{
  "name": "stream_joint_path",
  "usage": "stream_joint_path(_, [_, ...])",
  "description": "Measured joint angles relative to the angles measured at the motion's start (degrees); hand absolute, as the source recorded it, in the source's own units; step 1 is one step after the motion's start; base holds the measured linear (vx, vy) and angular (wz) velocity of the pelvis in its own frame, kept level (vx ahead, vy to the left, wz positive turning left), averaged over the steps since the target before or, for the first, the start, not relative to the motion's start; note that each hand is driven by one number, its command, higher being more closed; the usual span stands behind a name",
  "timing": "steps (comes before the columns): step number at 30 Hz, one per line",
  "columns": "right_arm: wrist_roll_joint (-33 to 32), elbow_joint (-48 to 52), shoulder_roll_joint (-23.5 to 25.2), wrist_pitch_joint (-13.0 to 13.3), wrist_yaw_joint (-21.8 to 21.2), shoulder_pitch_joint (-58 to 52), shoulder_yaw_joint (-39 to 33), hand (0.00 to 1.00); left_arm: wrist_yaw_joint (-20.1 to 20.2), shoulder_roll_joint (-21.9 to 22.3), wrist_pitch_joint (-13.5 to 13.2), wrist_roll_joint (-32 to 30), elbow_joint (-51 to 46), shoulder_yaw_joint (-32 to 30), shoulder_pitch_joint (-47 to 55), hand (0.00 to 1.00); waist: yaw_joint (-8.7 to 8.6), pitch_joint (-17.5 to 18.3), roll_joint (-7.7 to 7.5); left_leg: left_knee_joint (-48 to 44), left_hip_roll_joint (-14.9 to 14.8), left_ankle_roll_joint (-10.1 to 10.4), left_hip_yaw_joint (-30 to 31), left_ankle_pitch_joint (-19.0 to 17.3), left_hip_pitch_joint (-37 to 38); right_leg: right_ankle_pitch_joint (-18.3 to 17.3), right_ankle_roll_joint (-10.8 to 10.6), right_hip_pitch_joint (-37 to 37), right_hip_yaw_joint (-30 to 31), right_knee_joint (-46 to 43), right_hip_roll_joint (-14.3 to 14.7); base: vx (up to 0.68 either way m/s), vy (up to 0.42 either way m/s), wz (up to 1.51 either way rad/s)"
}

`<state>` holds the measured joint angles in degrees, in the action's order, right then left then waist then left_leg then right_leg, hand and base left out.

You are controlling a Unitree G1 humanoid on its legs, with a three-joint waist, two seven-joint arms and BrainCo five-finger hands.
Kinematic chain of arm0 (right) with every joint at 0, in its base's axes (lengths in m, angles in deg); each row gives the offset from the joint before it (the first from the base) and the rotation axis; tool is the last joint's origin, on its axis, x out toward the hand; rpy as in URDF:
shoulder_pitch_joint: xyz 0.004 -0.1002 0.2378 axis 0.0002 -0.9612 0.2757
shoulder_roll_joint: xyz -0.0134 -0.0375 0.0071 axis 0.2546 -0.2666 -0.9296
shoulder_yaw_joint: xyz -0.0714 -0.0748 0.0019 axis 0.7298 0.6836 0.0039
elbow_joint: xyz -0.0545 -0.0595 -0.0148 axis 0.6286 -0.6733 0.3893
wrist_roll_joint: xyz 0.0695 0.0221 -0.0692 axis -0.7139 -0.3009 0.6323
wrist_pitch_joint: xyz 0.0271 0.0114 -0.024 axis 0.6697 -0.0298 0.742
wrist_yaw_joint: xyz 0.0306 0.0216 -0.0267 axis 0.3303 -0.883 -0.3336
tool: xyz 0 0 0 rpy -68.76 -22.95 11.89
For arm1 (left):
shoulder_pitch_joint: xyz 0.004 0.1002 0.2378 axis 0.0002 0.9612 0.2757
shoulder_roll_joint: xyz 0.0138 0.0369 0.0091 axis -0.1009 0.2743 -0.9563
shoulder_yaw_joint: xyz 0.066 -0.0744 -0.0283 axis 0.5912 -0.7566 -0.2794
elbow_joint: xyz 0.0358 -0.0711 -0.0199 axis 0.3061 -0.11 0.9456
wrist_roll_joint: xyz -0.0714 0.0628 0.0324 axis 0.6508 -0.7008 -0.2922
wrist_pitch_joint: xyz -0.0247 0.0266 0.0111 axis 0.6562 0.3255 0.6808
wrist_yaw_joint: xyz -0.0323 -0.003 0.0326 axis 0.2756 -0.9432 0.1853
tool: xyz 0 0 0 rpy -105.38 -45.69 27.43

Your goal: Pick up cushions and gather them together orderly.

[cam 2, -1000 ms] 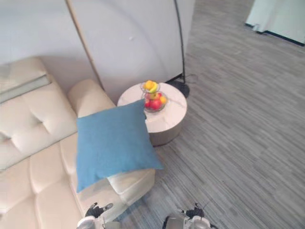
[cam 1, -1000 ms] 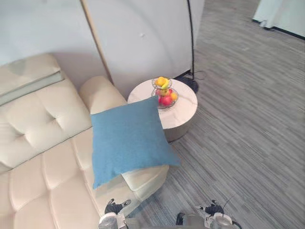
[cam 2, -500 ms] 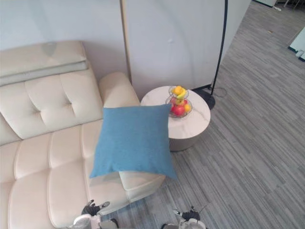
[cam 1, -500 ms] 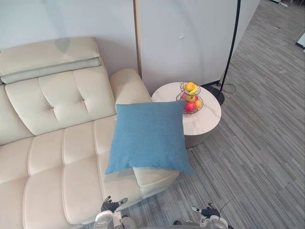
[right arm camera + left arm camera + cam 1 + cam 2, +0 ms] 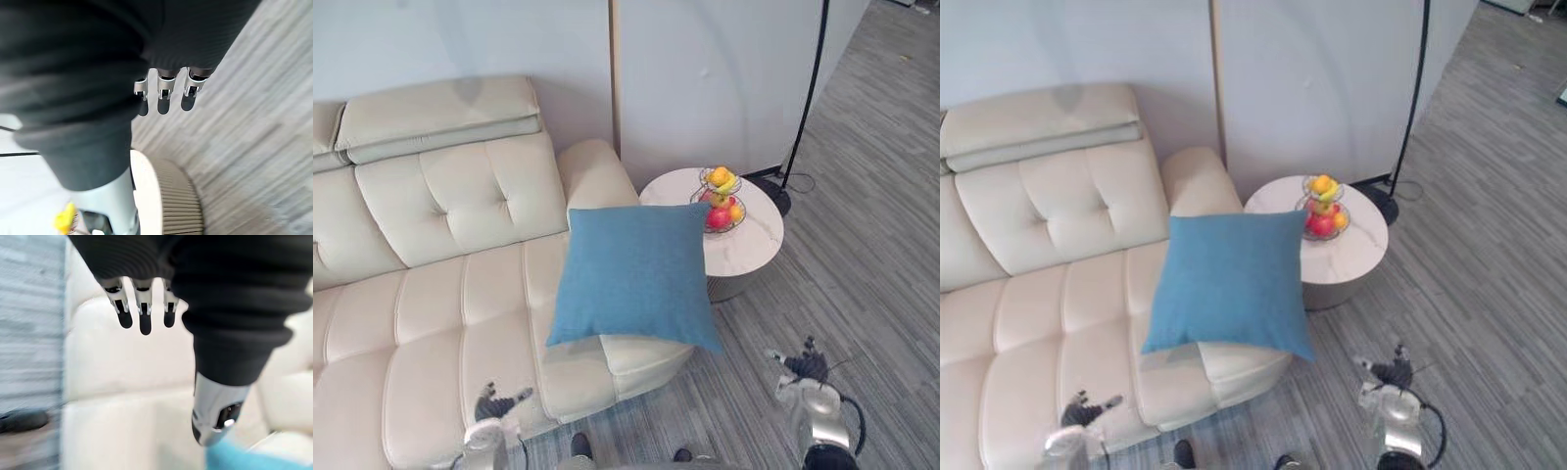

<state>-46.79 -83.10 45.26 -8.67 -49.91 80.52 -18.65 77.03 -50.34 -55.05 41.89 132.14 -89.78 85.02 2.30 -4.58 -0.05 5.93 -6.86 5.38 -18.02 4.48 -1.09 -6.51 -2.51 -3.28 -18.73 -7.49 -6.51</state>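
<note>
Hanging low, fingers loose and holding nothing, the left hand [image 5: 492,406] is before the sofa [image 5: 431,313], the right hand [image 5: 803,367] over the floor [image 5: 862,294]; the blue cushion [image 5: 636,274] lies on the sofa's right end, overhanging its outer side, beside the table [image 5: 754,245] bearing fruit [image 5: 720,201]

Hands spread wider apart. Right hand [image 5: 806,370] up and out, now 4 o'clock of blue cushion [image 5: 636,279]; left hand [image 5: 492,406] out to 8 o'clock.
</note>
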Motion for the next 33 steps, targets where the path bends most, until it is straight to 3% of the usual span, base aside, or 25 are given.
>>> stream_joint_path(5, [-2.2, 0.0, -0.1, 0.1, 1.0, 6.6, 3.5, 0.00, -1.2, -1.3, -0.4, 3.1, -4.6, 0.8, -4.6, 0.00, 0.27, -0.7, 0.47, 0.0, 0.4, -0.1, 0.7, 0.1, -2.5, 1.1, 0.1, -0.9, -0.4, 2.1, 0.1, 0.13, -0.002, 0.06])
stream_joint_path(15, [-6.1, -0.2, -0.8, 0.5, 2.8, 23.2, 12.2, 0.00, -4.6, -2.9, -1.5, 7.3, -7.8, 9.3, -23.3, 0.00, 1.04, -7.7, -0.03, -2.4, 0.2, -0.8, 1.4, 0.6, -9.3, 1.6, 0.9, -6.0, 0.8, 1.7, 0.0, 0.03, -0.001, 0.06])
stream_joint_path(19, [-6.6, -0.2, 0.0, 0.5, 4.2, 26.0, 14.6, 0.00, -5.1, -2.3, -1.6, 7.9, -6.7, 13.6, -28.6, 0.00, 1.12, -8.6, -0.12, -4.5, -0.9, -0.8, 1.4, 0.6, -12.0, 1.5, 0.9, -9.4, 2.3, -1.8, 0.1, 0.03, -0.013, 0.00])
stream_joint_path(21, [-6.6, -0.3, 0.9, 0.5, 4.7, 27.3, 16.6, 0.00, -5.7, -0.9, -1.5, 7.8, -4.3, 16.9, -31.8, 0.00, 0.84, -10.5, 0.09, -6.4, -2.7, -0.8, 1.2, 0.6, -12.3, 1.3, 0.9, -12.6, 3.0, -8.8, 0.1, 0.04, -0.052, -0.12])
stream_joint_path(23, [-7.1, -0.2, 1.3, 0.5, 5.0, 28.9, 18.3, 0.00, -6.0, 0.3, -1.4, 7.8, -3.0, 18.3, -35.0, 0.00, 1.00, -11.8, -0.03, -8.1, -4.0, -0.8, 1.2, 0.5, -13.8, -1.0, 0.4, -18.4, 4.7, -11.8, 0.4, -0.05, -0.120, -0.07])
stream_joint_path(24, [-7.6, 0.1, 2.7, 0.5, 5.5, 29.6, 18.5, 0.00, -6.2, 0.6, -1.4, 7.7, -2.4, 18.6, -37.1, 1.00, 0.22, -12.4, -1.72, -9.1, -2.7, -0.3, 1.3, 0.0, -15.2, 3.1, 1.0, -18.6, 4.5, -6.9, -0.7, -0.06, -0.152, 0.15])
stream_joint_path(25, [-7.6, 0.1, 2.8, 0.5, 5.6, 29.8, 18.5, 0.00, -6.3, 0.9, -1.4, 7.7, -2.4, 18.7, -37.4, 1.00, 0.09, -12.4, -1.61, -9.2, -2.8, -0.2, 1.3, -0.2, -15.6, 2.8, 1.1, -18.5, 4.3, -6.3, -0.5, 0.00, -0.110, 0.11])
stream_joint_path(26, [-7.6, 0.1, 2.9, 0.5, 5.8, 31.1, 19.0, 1.00, -6.8, 1.4, -1.6, 7.8, -2.5, 18.7, -38.6, 1.00, 0.50, -13.3, -0.92, -10.1, -3.8, -0.1, 1.1, -0.4, -17.1, 2.9, 1.3, -19.5, 4.4, -5.8, 0.4, 0.01, -0.110, -0.12])
stream_joint_path(33, [-8.9, 5.0, 2.5, -0.1, 6.4, 30.6, 21.0, 1.00, -8.6, 1.2, -1.6, 10.7, -5.0, 19.4, -39.6, 1.00, 0.79, -14.1, -0.40, -12.1, -4.9, -0.1, 1.0, -0.4, -18.2, 2.9, 1.3, -19.7, 4.1, -7.0, 1.0, 0.01, -0.042, 0.04])
